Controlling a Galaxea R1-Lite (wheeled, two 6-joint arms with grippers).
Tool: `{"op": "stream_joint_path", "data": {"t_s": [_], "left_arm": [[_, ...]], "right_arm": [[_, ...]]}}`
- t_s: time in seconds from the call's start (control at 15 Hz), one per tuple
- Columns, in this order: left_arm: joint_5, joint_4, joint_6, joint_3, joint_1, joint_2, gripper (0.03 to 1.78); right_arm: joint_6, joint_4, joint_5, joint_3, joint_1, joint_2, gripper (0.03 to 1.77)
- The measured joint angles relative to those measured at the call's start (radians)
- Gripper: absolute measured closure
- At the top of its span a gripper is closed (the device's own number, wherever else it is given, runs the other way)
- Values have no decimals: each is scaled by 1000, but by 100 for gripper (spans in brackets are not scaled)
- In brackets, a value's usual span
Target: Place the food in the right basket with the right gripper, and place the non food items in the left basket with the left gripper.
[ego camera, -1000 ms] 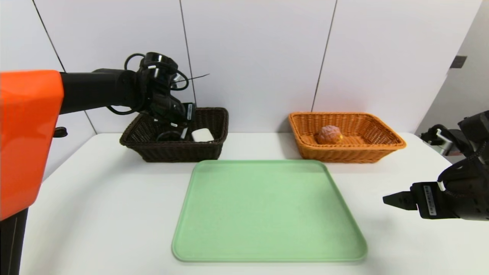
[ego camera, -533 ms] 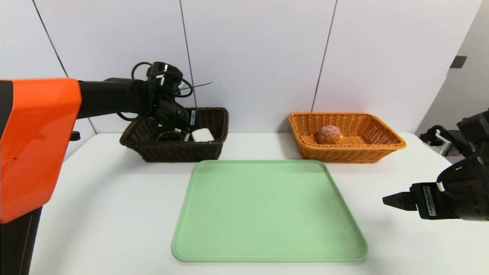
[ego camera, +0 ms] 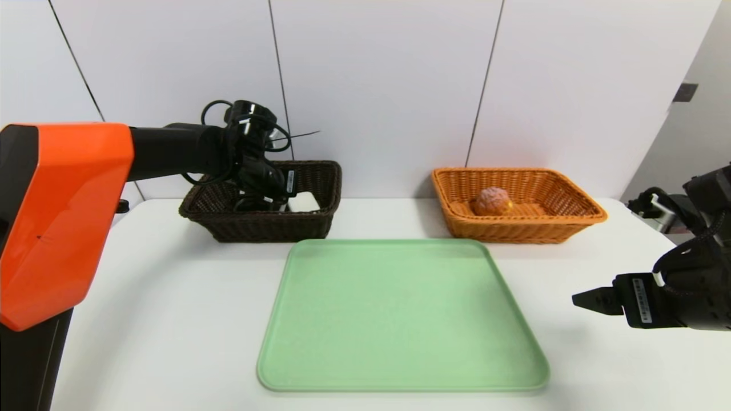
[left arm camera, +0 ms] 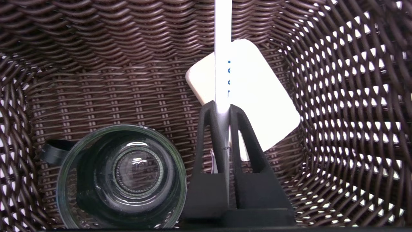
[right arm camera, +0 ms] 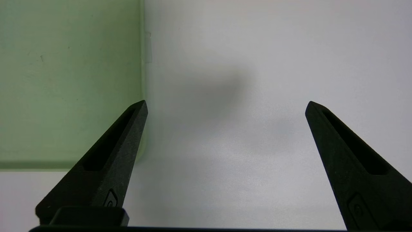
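White counter bearing a bare green tray, with two wicker baskets behind it. The orange right basket holds the bun, a soft, light piece best cradled around its middle. The dark left basket holds the white block, probably stiff and smooth, best taken across its short sides, and, beside it, the glass cup: fragile and slippery, best taken at the rim or at the black handle. The left hand reaches down into this basket, fingers nearly together on the white pen, which crosses in front of the block. The pen is slim, light and rigid, apt to roll or pivot; a mid-barrel grip suits it. The right hand hangs beside the tray, fingers wide apart and holding nothing.
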Motion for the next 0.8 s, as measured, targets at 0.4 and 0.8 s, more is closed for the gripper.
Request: {"op": "stream_joint_path", "data": {"t_s": [0.4, 0.8], "left_arm": [[0, -19, 0, 1, 0, -16, 79], [27, 52, 38, 91, 0, -251, 42]], "right_arm": [[0, 0, 0, 0, 0, -6, 10], [-10, -5, 4, -33, 0, -23, 10]]}}
